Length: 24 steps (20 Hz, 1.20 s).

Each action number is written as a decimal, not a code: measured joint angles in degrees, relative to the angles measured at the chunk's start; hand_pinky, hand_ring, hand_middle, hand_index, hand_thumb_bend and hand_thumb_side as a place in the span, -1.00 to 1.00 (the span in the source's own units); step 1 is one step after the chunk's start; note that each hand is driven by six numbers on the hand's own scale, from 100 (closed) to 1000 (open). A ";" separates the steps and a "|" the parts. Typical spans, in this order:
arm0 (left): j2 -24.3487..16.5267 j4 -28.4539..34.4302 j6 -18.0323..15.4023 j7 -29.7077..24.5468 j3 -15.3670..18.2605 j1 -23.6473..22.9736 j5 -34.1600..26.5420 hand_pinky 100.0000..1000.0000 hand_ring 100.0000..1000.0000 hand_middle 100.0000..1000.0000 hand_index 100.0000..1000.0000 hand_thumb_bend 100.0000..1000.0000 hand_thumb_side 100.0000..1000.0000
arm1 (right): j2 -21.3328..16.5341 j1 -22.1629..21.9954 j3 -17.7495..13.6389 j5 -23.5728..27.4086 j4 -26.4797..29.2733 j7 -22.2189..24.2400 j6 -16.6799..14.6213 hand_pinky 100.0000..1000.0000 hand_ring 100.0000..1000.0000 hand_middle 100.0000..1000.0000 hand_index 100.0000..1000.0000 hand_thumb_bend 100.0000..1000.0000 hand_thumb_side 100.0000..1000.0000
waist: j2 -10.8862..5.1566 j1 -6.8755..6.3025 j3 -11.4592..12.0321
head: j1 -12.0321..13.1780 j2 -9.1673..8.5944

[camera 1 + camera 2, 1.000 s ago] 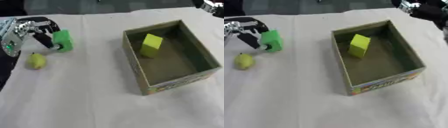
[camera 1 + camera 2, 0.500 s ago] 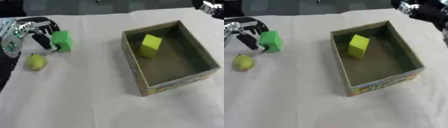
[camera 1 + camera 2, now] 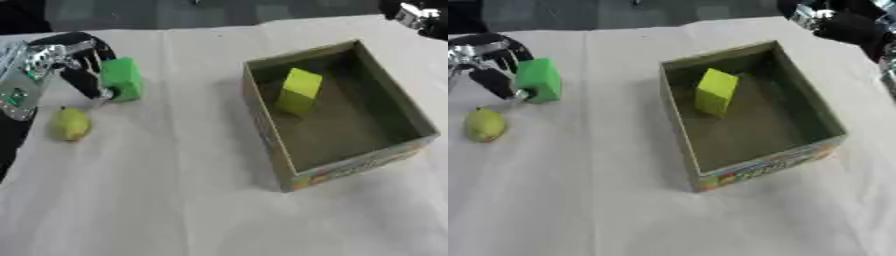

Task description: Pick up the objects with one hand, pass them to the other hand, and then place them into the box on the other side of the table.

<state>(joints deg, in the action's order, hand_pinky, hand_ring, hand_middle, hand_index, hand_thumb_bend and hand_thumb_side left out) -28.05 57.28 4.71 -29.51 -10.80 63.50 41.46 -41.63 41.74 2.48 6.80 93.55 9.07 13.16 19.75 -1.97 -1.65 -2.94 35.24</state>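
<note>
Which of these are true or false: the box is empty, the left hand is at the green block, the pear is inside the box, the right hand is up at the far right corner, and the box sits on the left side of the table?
1. The box is empty. False: a yellow-green block lies inside it.
2. The left hand is at the green block. True: its fingers are curled against the block's side.
3. The pear is inside the box. False: it lies on the white cloth, near the left hand.
4. The right hand shows at the far right corner. True.
5. The box sits on the left side of the table. False: it is on the right.
</note>
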 measured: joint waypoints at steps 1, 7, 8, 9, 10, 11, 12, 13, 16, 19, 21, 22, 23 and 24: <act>-0.34 1.29 0.28 0.27 -0.01 -0.24 -1.24 0.42 0.16 -0.09 0.08 -0.90 -1.00 | 0.00 -0.03 -0.02 0.00 0.00 -0.03 -0.02 0.75 0.34 0.42 0.65 -0.30 -0.22 | 0.00 0.00 0.13 | -0.12 0.05; -2.97 9.86 2.48 2.44 0.02 -2.41 -8.98 0.41 0.12 -0.12 0.05 -0.98 -0.98 | -0.04 -0.45 -0.04 0.06 0.00 -0.19 0.01 0.75 0.34 0.42 0.66 -0.29 -0.23 | -0.03 0.00 0.73 | -0.66 0.49; -3.41 11.32 2.91 2.88 0.03 -2.87 -10.30 0.41 0.11 -0.13 0.05 -1.00 -0.96 | -0.05 -0.46 -0.05 0.08 0.01 -0.22 0.00 0.75 0.34 0.42 0.66 -0.29 -0.23 | -0.05 0.00 0.83 | -0.71 0.50; -3.83 12.82 3.35 3.36 0.05 -3.33 -11.67 0.42 0.10 -0.13 0.05 -1.00 -0.94 | -0.06 -0.47 -0.05 0.10 0.01 -0.25 -0.01 0.75 0.34 0.42 0.66 -0.29 -0.23 | -0.07 0.00 0.94 | -0.75 0.51; -4.26 14.29 3.80 4.00 0.14 -3.90 -13.30 0.46 0.11 -0.13 0.07 -1.00 -0.91 | -0.06 -0.48 -0.05 0.14 0.01 -0.26 -0.01 0.75 0.34 0.42 0.66 -0.29 -0.23 | -0.07 0.00 1.00 | -0.78 0.52; -4.58 15.73 4.20 4.72 0.31 -4.51 -15.05 0.49 0.10 -0.13 0.07 -1.00 -0.88 | -0.06 -0.48 -0.05 0.21 0.01 -0.27 -0.02 0.75 0.34 0.42 0.66 -0.29 -0.24 | -0.08 0.00 1.05 | -0.86 0.53; -4.89 17.16 4.59 5.56 0.40 -5.22 -17.15 0.49 0.10 -0.14 0.07 -1.00 -0.87 | -0.07 -0.48 -0.05 0.32 0.02 -0.28 -0.03 0.75 0.34 0.42 0.66 -0.29 -0.24 | -0.08 0.00 1.11 | -0.95 0.53; -5.12 18.50 4.94 6.50 0.41 -6.00 -19.41 0.49 0.09 -0.14 0.06 -1.00 -0.86 | -0.07 -0.48 -0.05 0.41 0.02 -0.29 -0.04 0.75 0.34 0.42 0.66 -0.29 -0.24 | -0.08 0.00 1.23 | -1.00 0.54; -5.98 22.36 5.59 9.71 0.42 -8.23 -26.10 0.44 0.06 -0.16 0.03 -1.00 -0.85 | -0.07 -0.48 -0.04 0.59 0.06 -0.29 -0.05 0.75 0.34 0.42 0.66 -0.28 -0.25 | -0.09 0.00 1.32 | -1.20 0.55; -7.03 25.68 5.88 13.05 0.42 -10.24 -31.52 0.43 0.05 -0.17 0.02 -1.00 -0.83 | -0.07 -0.47 -0.03 0.78 0.11 -0.27 -0.07 0.75 0.34 0.43 0.66 -0.24 -0.26 | -0.12 0.00 1.40 | -1.23 0.55; -7.78 27.65 5.98 15.06 0.40 -11.49 -34.49 0.43 0.04 -0.18 0.02 -1.00 -0.83 | -0.07 -0.47 -0.03 0.98 0.28 -0.26 -0.09 0.75 0.34 0.43 0.67 -0.27 -0.26 | -0.15 0.00 1.53 | -1.24 0.55; -8.13 28.49 5.99 15.91 0.39 -12.09 -35.73 0.42 0.04 -0.18 0.02 -1.00 -0.83 | -0.06 -0.47 -0.02 1.05 0.41 -0.25 -0.09 0.75 0.34 0.43 0.67 -0.27 -0.26 | -0.18 0.00 1.62 | -1.24 0.55; -8.52 29.30 5.98 16.61 0.37 -12.70 -36.79 0.42 0.04 -0.18 0.02 -1.00 -0.83 | -0.06 -0.47 -0.01 1.08 0.45 -0.25 -0.10 0.75 0.34 0.43 0.67 -0.27 -0.26 | -0.23 0.00 1.67 | -1.24 0.55; -8.92 30.14 5.98 17.22 0.35 -13.27 -37.76 0.42 0.03 -0.18 0.01 -1.00 -0.82 | -0.06 -0.46 0.00 1.11 0.54 -0.24 -0.10 0.75 0.34 0.43 0.67 -0.27 -0.26 | -0.28 0.00 1.67 | -1.26 0.55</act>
<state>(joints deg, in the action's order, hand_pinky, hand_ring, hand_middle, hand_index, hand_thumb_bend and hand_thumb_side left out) -36.96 87.43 10.68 -12.28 -10.45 50.23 3.69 -41.69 41.28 2.48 7.92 94.08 8.83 13.06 19.48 -1.97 0.03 -4.20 35.80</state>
